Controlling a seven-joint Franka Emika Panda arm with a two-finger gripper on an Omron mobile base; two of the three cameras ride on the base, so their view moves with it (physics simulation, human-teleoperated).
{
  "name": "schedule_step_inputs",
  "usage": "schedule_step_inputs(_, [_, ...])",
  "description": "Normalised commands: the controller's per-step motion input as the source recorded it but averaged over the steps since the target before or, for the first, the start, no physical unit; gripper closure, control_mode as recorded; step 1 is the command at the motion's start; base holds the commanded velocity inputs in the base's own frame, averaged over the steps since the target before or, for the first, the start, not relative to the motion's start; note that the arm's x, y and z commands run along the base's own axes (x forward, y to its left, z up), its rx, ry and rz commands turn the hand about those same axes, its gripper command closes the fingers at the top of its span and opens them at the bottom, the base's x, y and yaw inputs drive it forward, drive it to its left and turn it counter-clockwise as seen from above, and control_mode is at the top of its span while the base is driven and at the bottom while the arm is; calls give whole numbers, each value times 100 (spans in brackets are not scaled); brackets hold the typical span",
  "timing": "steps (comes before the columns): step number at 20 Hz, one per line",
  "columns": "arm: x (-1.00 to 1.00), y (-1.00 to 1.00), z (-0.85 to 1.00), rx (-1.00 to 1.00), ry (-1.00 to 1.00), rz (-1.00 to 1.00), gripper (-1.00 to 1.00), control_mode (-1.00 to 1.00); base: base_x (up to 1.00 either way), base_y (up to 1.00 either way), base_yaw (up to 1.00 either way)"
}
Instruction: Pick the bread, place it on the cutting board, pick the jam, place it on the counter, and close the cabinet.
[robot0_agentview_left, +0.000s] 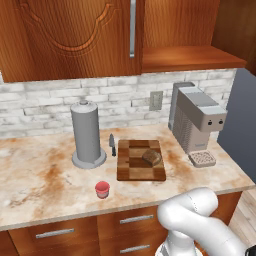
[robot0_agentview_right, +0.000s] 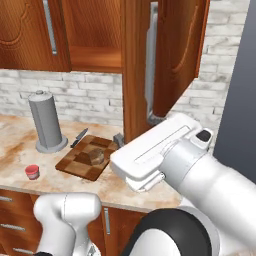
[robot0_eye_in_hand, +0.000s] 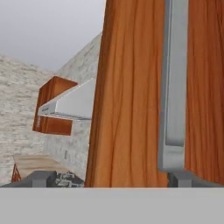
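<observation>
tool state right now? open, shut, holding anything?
Tool: open, holding nothing; its fingertips stand wide apart, right up against the open cabinet door, by its silver handle.

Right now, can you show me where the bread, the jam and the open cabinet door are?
bread (robot0_agentview_left: 152, 158), left base view, middle of its crust.
jam (robot0_agentview_left: 102, 189), left base view, red lid.
cabinet door (robot0_agentview_right: 176, 55), right base view, its wooden face.

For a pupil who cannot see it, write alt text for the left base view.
A dark loaf of bread lies on a checkered cutting board on a blotchy counter, with a small red jam jar near the front edge. A grey cylinder stands left of the board.
</observation>
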Motion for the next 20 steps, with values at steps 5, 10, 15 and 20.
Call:
schedule_step_inputs(5, [10,62,0,0,0,6,-100,-100,0,0,0])
schedule_step_inputs(10, [18,52,0,0,0,4,-100,-100,0,0,0])
schedule_step_inputs(15, [35,48,0,0,0,0,-100,-100,0,0,0])
schedule_step_inputs(20, [59,40,0,0,0,0,-100,-100,0,0,0])
